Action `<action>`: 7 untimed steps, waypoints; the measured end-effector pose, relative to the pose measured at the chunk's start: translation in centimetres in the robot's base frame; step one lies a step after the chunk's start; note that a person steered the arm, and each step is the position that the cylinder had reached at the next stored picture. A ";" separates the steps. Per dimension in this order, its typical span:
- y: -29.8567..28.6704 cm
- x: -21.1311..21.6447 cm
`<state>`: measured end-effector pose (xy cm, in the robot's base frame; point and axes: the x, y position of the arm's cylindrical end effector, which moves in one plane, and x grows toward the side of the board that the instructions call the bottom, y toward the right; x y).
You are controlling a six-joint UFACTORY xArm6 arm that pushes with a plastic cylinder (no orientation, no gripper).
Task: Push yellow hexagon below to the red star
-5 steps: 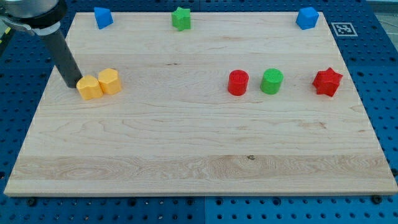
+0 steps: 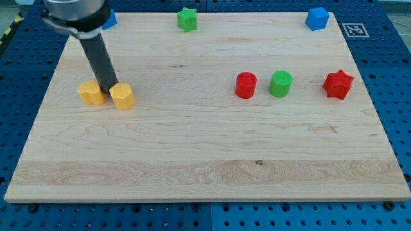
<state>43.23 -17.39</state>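
Observation:
Two yellow blocks lie side by side at the board's left. The right one (image 2: 122, 96) looks like the yellow hexagon; the left one (image 2: 91, 93) is a similar yellow block whose shape I cannot make out well. My tip (image 2: 108, 88) stands just above and between them, touching the upper left edge of the right block. The red star (image 2: 338, 85) sits far off at the view's right, level with the yellow blocks.
A red cylinder (image 2: 245, 85) and a green cylinder (image 2: 280, 83) stand left of the red star. A green star (image 2: 187, 18) is at the top middle, a blue block (image 2: 316, 18) at the top right, and another blue block (image 2: 110, 19) at the top left, partly behind the arm.
My tip has moved right, from the left of the yellow pair to above and between them. The right yellow block has slid down and slightly right.

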 end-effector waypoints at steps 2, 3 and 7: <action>5.7 4.7; 8.9 7.3; 19.2 14.9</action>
<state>58.13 1.83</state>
